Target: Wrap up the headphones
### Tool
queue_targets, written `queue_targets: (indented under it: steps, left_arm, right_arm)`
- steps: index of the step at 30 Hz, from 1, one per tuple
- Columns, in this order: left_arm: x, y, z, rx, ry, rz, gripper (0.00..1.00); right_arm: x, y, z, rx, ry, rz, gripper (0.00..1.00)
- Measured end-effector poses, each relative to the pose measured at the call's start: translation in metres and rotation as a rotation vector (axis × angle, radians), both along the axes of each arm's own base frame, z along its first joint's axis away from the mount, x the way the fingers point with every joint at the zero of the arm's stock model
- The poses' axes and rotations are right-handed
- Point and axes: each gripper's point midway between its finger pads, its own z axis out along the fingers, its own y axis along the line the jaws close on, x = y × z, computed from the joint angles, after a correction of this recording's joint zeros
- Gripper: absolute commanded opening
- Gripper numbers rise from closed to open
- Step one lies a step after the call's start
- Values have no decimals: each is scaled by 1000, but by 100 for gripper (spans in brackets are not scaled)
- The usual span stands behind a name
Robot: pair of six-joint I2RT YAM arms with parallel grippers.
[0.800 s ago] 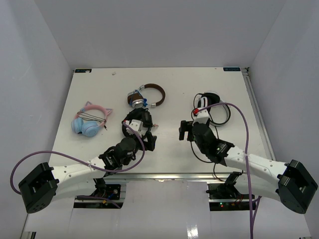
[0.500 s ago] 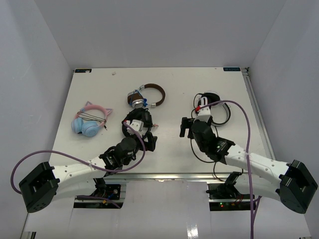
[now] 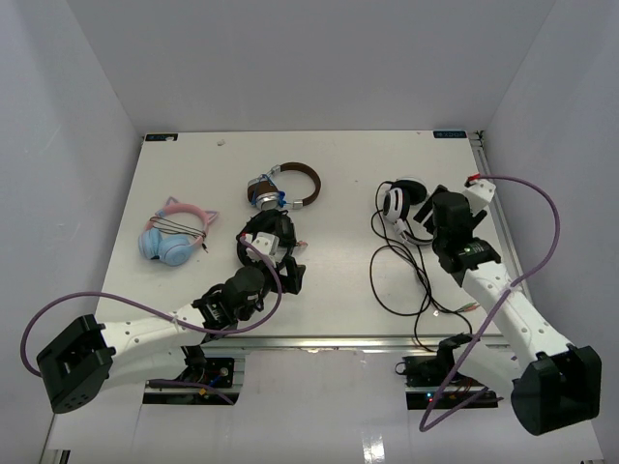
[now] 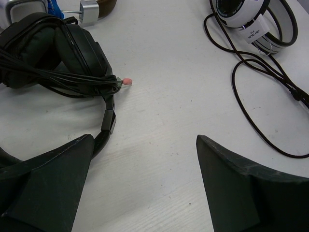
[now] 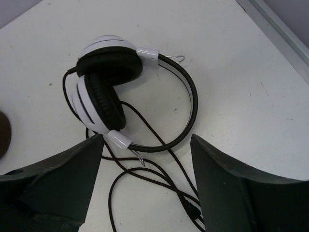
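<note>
The headphones, white with black ear pads, lie at the right of the table, cups folded together. In the right wrist view their cups are at upper left and the headband curves to the right. The thin black cable trails in loose loops toward the near edge, and some loops show between my right fingers in that view. My right gripper hovers open high over the table beside the headband, holding nothing. My left gripper is open over bare table beside the all-black headphones.
All-black headphones with a bundled cord lie by my left gripper. Behind them are brown-banded silver headphones. Pink and blue cat-ear headphones sit at the left. The table's right rail runs close to the right arm.
My right arm swung from mid-table to the right and now points back at the white headphones, uncovering the loose cable. The left arm has not moved.
</note>
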Motion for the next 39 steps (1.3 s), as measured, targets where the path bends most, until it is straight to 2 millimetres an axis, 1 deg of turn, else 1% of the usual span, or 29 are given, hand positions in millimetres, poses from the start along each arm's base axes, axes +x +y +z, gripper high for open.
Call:
queue_targets:
  steps: [2,5,9,12,16,22,25,26,27,29,31,33,36,37,39]
  left_arm:
    - [-1,-1,1,-3,0,-5,98]
    - [-2,-2,4,-15,-4,-14,98]
    - [-2,-2,8,-27,-8,-16,98]
    - [-3,-2,8,-31,-8,-19,98]
    - [-3,-3,9,-34,-9,-22,98]
    - [-3,-3,9,-35,-8,-23,98]
    - [-3,-3,9,-35,-8,-23,98]
    - [-3,-3,9,-35,-8,-23,98]
    - [-3,-3,9,-35,-8,-24,98]
    - [-3,-3,10,-36,-9,-25,97]
    - [-4,-4,10,-38,-9,-26,96]
    - [-4,-4,11,-41,-11,-30,95]
    - [-5,-4,17,-58,-21,-31,95]
    - [-5,-3,21,-70,-27,-31,96]
    - [-6,-2,31,-102,-41,-30,96]
  right_arm:
    - [6,-19,-13,26,45,-60,73]
    - [15,-34,-40,61,132,-120,70]
    - [16,-52,-79,102,250,-193,67]
    - [21,-60,-104,119,328,-228,66]
    - [26,-59,-127,131,396,-226,65]
    - [31,-54,-145,151,425,-208,61]
    - [33,-55,-152,154,435,-207,55]
    - [33,-55,-154,153,439,-208,51]
    - [34,-56,-156,152,443,-209,45]
    - [34,-58,-160,146,452,-209,31]
    - [34,-59,-162,139,455,-205,8]
    - [37,-60,-161,136,448,-201,8]
    - [39,-61,-152,108,435,-176,8]
    - [38,-61,-147,99,429,-164,8]
    - [38,-62,-129,76,404,-135,8]
